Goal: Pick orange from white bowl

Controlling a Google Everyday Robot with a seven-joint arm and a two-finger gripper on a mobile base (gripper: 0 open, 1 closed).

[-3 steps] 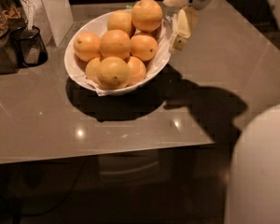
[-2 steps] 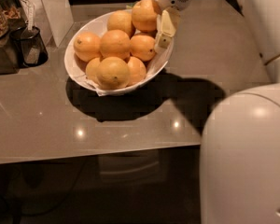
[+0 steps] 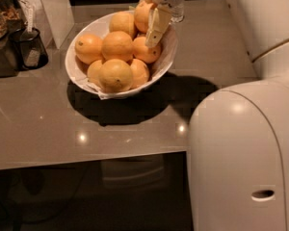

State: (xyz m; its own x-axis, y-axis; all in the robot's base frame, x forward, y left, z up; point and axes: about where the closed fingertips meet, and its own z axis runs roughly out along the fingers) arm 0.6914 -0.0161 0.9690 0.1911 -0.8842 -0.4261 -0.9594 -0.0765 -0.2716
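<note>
The white bowl (image 3: 75,76) stands on the grey table at upper left of centre, piled with several oranges. The rear-right orange (image 3: 140,12) sits high on the pile. My gripper (image 3: 148,24) reaches down from the top edge over that orange. It is open: its near pale finger (image 3: 155,27) hangs in front of the orange's right side, just inside the bowl's right rim, and the far finger is mostly hidden behind the fruit. Other oranges lie at the centre (image 3: 117,44), left (image 3: 88,47) and front (image 3: 115,74).
My white arm (image 3: 245,148) fills the right side and hides that part of the table. A dark container (image 3: 31,47) and a white box (image 3: 55,8) stand left of the bowl. A clear glass (image 3: 177,13) stands behind the gripper. The table's front edge (image 3: 86,160) runs below.
My gripper has moved left from beside the bowl's right rim to over the rear-right orange. My arm has swung further into view on the right.
</note>
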